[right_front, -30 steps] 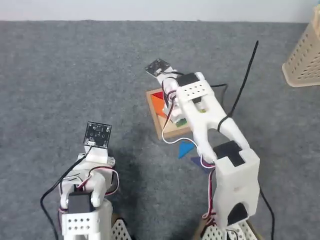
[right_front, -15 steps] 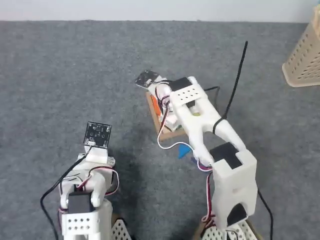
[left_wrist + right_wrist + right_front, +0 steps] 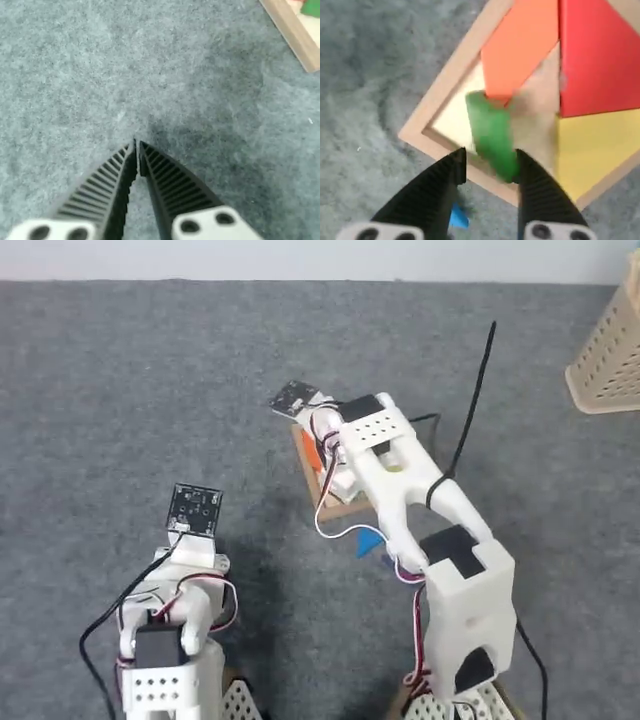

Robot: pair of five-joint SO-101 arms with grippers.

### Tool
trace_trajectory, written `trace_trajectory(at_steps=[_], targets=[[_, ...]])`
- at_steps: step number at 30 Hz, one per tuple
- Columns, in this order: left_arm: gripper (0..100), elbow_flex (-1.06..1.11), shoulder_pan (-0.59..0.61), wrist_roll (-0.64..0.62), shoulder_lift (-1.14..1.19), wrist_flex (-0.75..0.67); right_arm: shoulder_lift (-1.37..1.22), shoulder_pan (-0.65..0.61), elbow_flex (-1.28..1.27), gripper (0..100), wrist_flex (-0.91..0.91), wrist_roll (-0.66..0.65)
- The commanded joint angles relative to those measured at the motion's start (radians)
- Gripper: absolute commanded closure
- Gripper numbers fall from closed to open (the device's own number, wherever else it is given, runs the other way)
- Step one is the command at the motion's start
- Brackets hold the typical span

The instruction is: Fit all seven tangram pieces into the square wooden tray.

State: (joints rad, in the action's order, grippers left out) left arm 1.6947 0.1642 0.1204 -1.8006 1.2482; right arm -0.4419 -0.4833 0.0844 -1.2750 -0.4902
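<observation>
Right gripper (image 3: 490, 159) clamped on green piece (image 3: 492, 132) above wooden tray (image 3: 436, 95), left gripper (image 3: 136, 147) closed, empty, well apart from tray

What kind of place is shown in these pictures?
Probably a robotics test bench: the white left arm and right arm sit on a grey felt-covered table, by a wooden tray of coloured tangram pieces.

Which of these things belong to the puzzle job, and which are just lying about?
Job: wooden tray; orange piece, red piece and yellow piece in it; green piece in the right claw; blue piece on the carpet.
Lying about: slotted basket off to the side; left claw, shut over carpet.
</observation>
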Motion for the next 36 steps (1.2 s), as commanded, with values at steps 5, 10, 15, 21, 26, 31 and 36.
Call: trace_trajectory(at_steps=[5,10,15,21,26,31,36], targets=[[99,-0.008,0.005,0.008,0.0,0.005,0.096,0.064,0.078,83.1,-0.013,0.157],[99,-0.008,0.005,0.008,0.0,0.005,0.097,0.117,0.089,83.1,-0.005,0.206],[99,-0.008,0.005,0.008,0.0,0.005,0.173,0.108,0.083,83.2,-0.01,0.273],[99,-0.008,0.005,0.008,0.0,0.005,0.355,0.047,-0.144,98.5,0.136,0.307],[99,-0.008,0.005,0.008,0.0,0.005,0.519,-0.05,-0.416,98.0,0.326,0.298],[99,-0.008,0.005,0.008,0.0,0.005,0.529,-0.108,-0.486,99.1,0.381,0.298],[99,-0.008,0.005,0.008,0.0,0.005,0.435,-0.122,-0.48,99.1,0.383,0.296]])
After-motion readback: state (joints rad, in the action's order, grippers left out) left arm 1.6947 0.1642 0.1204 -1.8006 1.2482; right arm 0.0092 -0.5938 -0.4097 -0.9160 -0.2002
